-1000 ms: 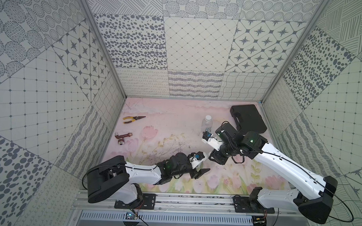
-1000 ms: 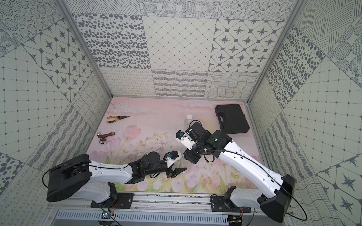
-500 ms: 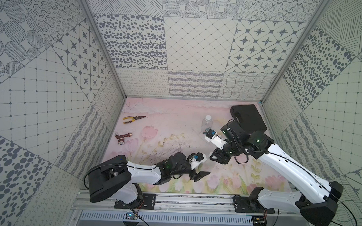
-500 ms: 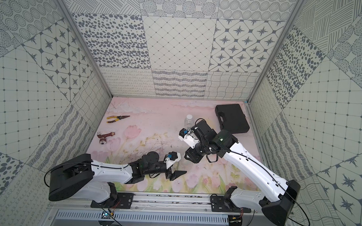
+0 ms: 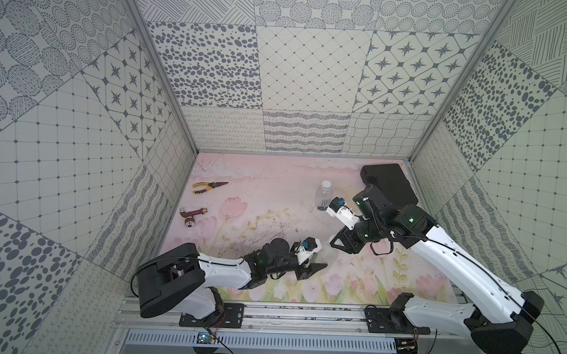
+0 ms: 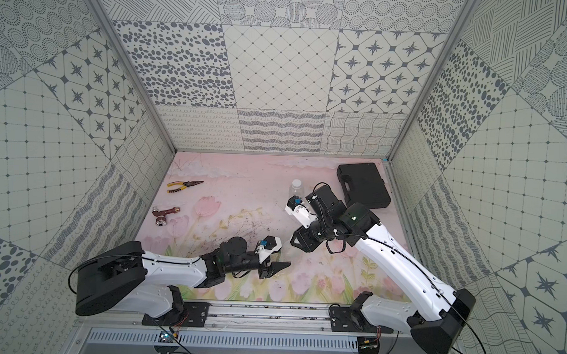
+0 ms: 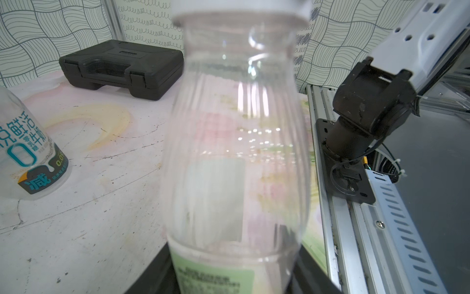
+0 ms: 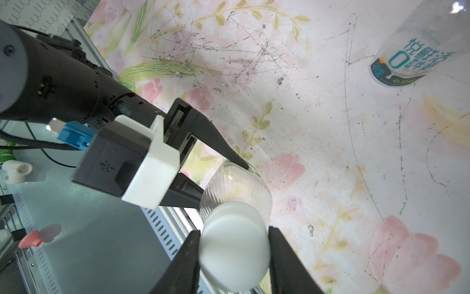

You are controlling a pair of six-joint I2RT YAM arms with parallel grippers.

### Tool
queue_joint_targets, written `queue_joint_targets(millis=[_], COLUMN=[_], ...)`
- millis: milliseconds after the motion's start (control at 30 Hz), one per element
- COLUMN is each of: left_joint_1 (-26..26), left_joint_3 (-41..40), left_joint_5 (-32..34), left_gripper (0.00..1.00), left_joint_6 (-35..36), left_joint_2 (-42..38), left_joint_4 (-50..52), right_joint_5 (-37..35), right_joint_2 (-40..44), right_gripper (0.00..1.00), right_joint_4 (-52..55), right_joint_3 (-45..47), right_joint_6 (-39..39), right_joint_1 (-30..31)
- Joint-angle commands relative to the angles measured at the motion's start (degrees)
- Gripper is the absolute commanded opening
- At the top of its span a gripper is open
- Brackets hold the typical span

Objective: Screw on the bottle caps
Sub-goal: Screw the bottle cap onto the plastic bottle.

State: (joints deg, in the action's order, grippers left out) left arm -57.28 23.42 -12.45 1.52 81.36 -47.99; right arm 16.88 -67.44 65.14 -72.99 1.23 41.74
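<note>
Floral mat (image 5: 268,190): blue-label bottle (image 5: 324,198), pliers (image 5: 209,187), case (image 5: 389,184)

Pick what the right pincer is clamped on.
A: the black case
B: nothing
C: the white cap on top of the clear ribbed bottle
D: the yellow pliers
C: in the right wrist view, the right pincer presses both sides of the white cap, which sits atop the ribbed bottle.
</note>
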Motion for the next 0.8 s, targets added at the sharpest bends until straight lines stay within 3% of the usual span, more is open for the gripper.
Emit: queue_joint_targets(millis=[0,200,567,767], left_joint_1=[0.2,0.3,0.9,0.9], left_joint_3=[-0.1,-0.5,-1.0,0.6], left_joint_5=[-1.1,-5.0,-2.2,-4.2], left_gripper=[0.65,0.72,0.51,0.52], left_joint_6=[-0.5,-1.8,-1.8,-0.6], left_joint_2=[-0.6,-0.6,-2.6,-0.1], left_joint_4=[-2.8,-4.4,-3.7,-1.2], right_joint_5=[1.7,5.5,-2.1,-0.7], right_joint_2=[1.3,1.0,1.8,2.9], right_gripper=[0.18,0.19,0.22,0.45], right_joint_4=[-3.7,-4.2,-3.9,-1.3], right_joint_3=[0.8,0.5,1.9,-0.7], right_joint_6=[1.8,2.7,2.1,-4.7], right_joint_1=[-0.4,-0.4,-0.9,-0.9])
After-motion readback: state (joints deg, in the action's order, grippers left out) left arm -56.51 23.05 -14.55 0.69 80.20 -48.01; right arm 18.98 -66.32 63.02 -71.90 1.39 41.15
